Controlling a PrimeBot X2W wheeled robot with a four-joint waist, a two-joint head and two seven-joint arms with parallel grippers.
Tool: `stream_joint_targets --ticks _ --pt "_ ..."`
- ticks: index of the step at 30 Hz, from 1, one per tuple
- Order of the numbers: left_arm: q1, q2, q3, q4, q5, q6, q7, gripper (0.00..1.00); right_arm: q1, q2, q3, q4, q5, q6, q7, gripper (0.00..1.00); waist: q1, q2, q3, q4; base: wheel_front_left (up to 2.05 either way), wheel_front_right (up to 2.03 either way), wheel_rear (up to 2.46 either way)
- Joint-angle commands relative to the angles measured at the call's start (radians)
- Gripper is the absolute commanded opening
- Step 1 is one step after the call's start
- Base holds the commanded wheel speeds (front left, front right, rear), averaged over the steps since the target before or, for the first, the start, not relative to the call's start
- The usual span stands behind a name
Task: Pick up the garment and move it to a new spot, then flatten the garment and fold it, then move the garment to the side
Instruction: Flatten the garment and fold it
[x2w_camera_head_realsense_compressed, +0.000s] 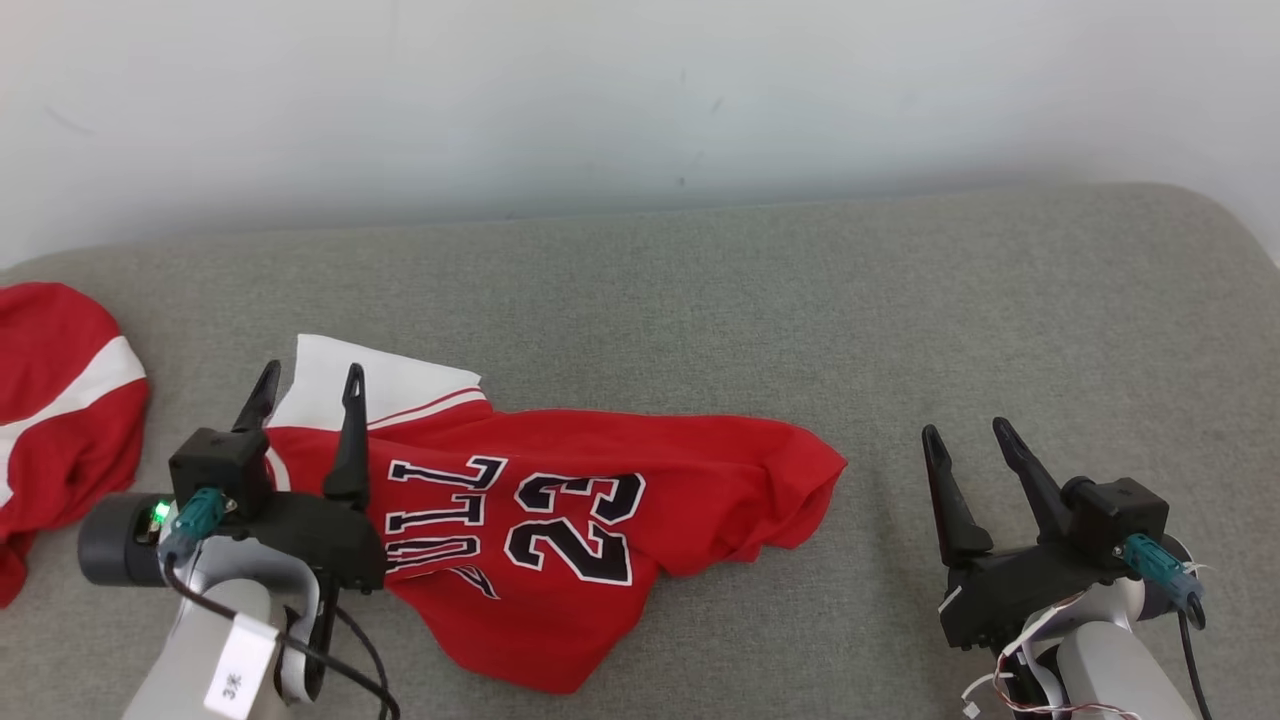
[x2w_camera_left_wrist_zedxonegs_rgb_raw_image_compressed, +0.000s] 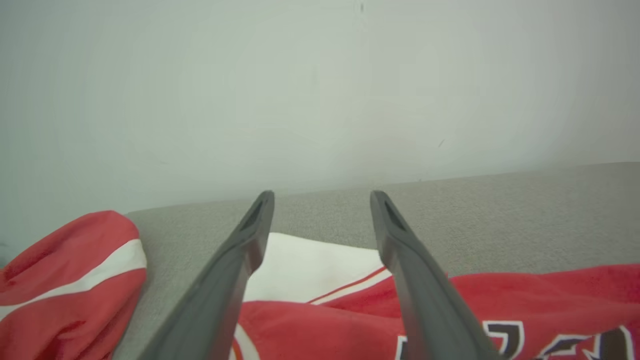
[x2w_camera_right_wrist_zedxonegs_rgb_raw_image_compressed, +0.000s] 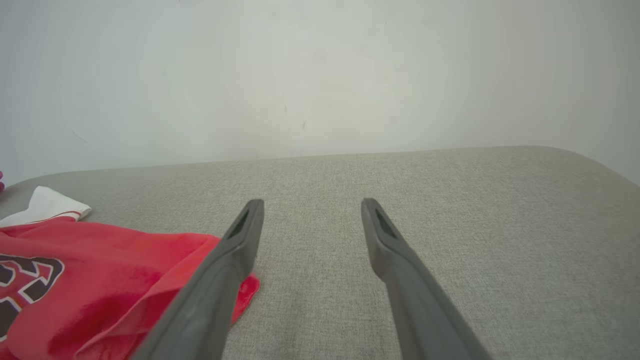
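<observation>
The grey fabric surface (x2w_camera_head_realsense_compressed: 1000, 300) lies bare from its middle to the right edge and along the far edge. The red jersey (x2w_camera_head_realsense_compressed: 700, 480) sprawls over the near left part. A second red-and-white garment (x2w_camera_head_realsense_compressed: 60, 420) blocks the left edge. The white wall (x2w_camera_head_realsense_compressed: 600, 100) closes the far edge.

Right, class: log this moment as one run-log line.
red 23 jersey: rumpled on grey fabric | left jaws: open over its white end | right jaws: open, empty
</observation>
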Motion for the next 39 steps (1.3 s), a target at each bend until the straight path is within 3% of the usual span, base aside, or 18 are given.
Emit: stream_joint_targets --ticks 1,20,39 --pt "0.025 -0.004 0.016 -0.029 0.019 0.006 -0.007 1.0 0.008 -0.004 -0.002 0.001 -0.007 0.0 0.0 1.0 0.0 -0.0001 -0.01 0.011 0.0 0.0 0.0" --pt "0.255 -0.093 0.113 -0.359 0.167 -0.006 -0.006 1.0 0.046 -0.004 0.01 0.011 -0.002 0.0 0.004 1.0 0.0 -0.0001 -0.039 0.071 0.0 0.0 0.0" --pt "0.427 -0.096 0.294 -0.497 0.18 0.034 -0.006 1.0 0.068 -0.004 0.05 -0.049 0.041 0.0 0.09 1.0 0.0 -0.0001 -0.016 0.06 0.0 0.0 0.0"
